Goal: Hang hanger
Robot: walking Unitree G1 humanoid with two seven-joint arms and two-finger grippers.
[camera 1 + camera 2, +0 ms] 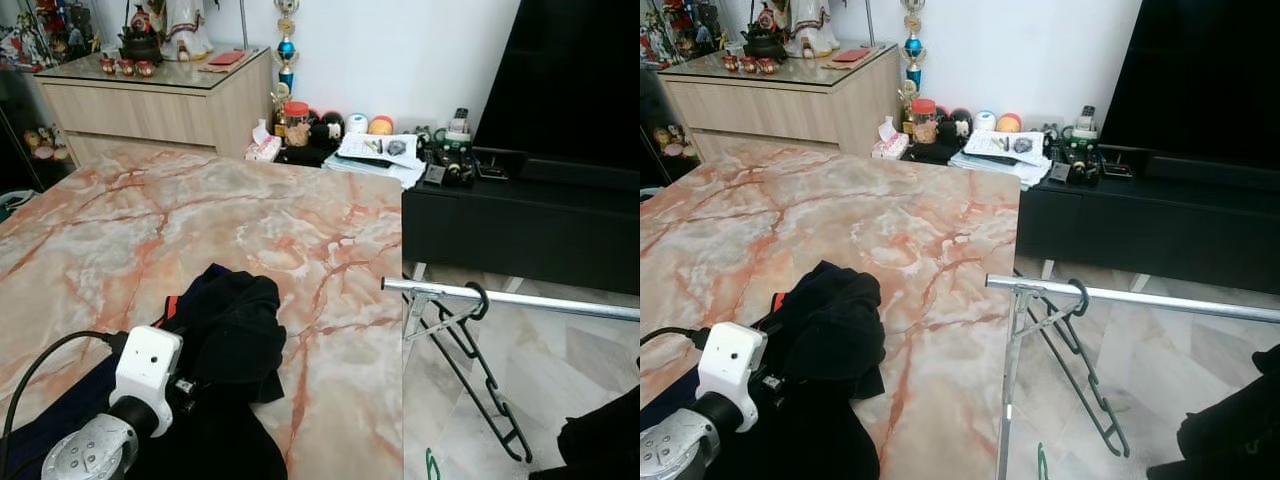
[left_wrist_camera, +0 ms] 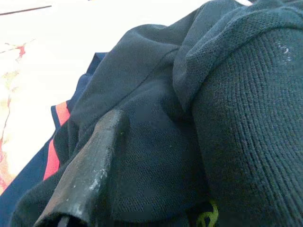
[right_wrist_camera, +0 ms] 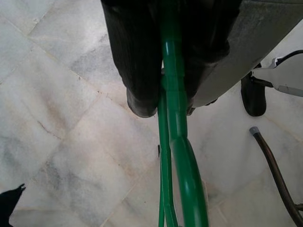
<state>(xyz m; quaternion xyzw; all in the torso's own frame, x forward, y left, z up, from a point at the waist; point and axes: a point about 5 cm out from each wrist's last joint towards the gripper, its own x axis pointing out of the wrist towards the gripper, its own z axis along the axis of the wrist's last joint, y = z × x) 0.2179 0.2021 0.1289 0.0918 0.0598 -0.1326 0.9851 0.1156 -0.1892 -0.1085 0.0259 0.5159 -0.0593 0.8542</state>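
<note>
Right tool [image 3: 163,101]: clenched on a green hanger [image 3: 182,161], its two black fingers pinching the wire from both sides, with pale floor tiles [image 3: 61,142] under it. A tip of that green wire [image 1: 431,464] peeps up low down, below the rail.
Left tool [image 2: 87,177]: resting against the heap of dark clothes [image 1: 225,345]; one black finger lies along the cloth, and I cannot tell whether it is open or clamped.
Landmark: the silver rail [image 1: 520,300], a horizontal bar just off the edge of the marble surface [image 1: 150,230].
Black hanger [image 1: 470,365]: already hooked on the rail near its surface-side end, dangling tilted below it.
Green hanger's place: below the rail and nearer the robot than the black hanger, not yet hung.
Step in hand, as I judge it: lift the green hanger and get its hook over the rail.
Doing it well: bring the hook up higher than the bar first, then carry it across and lower it, so the open side of the hook drops onto the rail instead of knocking it.
Spot to aim for: a bare stretch of rail beside the black hanger, away from its hook.
Grip: keep the pinch firm until the hook bears the weight; thin wire can twist between the fingers.
Risk: the hook's facing can't be made out here, so it may need turning.
</note>
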